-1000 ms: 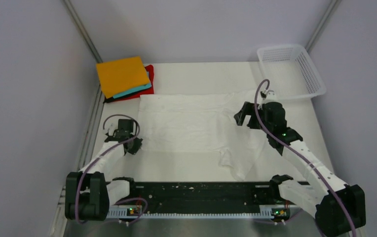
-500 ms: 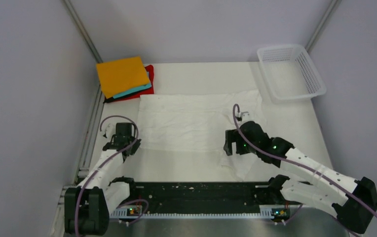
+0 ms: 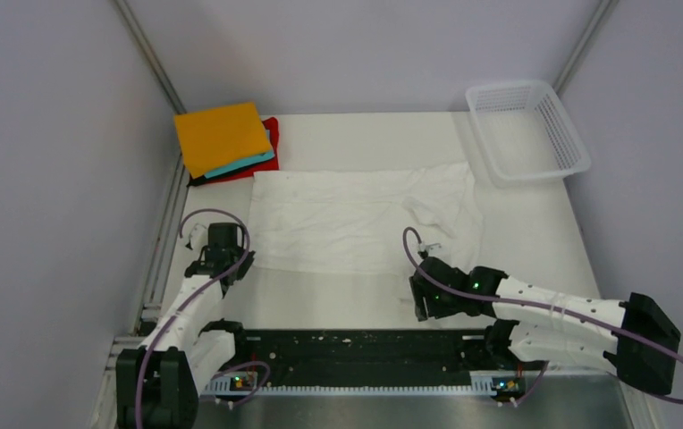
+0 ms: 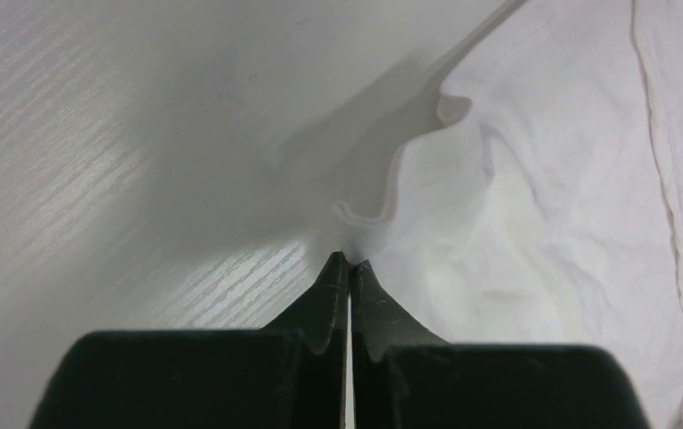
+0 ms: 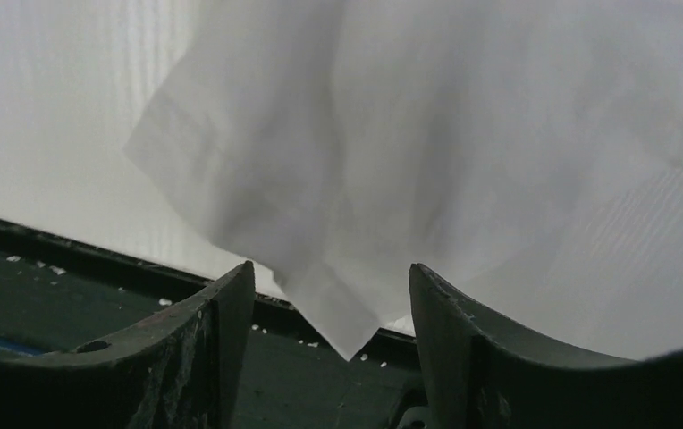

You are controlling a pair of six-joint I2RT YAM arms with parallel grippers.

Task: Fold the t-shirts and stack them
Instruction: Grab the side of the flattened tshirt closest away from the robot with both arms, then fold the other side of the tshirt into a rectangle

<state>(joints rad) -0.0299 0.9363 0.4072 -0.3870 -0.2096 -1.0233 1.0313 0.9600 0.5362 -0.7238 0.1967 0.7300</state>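
Fingers of my left hand (image 4: pixel 349 265) are pressed together at the white tee's (image 3: pixel 347 223) left hem. My right hand (image 5: pixel 329 273) is spread around its near-right corner. The tee lies spread out mid-surface (image 3: pixel 338 302), so I judge its folding barely begun. The orange tee (image 3: pixel 222 136), teal tee (image 3: pixel 247 165) and red tee (image 3: pixel 272 126) sit stacked far left.

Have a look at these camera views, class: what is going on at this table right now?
Two robot arms are working on a plain white cotton t-shirt spread flat on the white table. The left gripper is shut and appears to pinch the shirt's left edge. The right gripper is open at the near edge, with a loose shirt corner between its fingers. The folded orange t-shirt tops a teal one and a red one at the far left. The white shirt is only partly folded.
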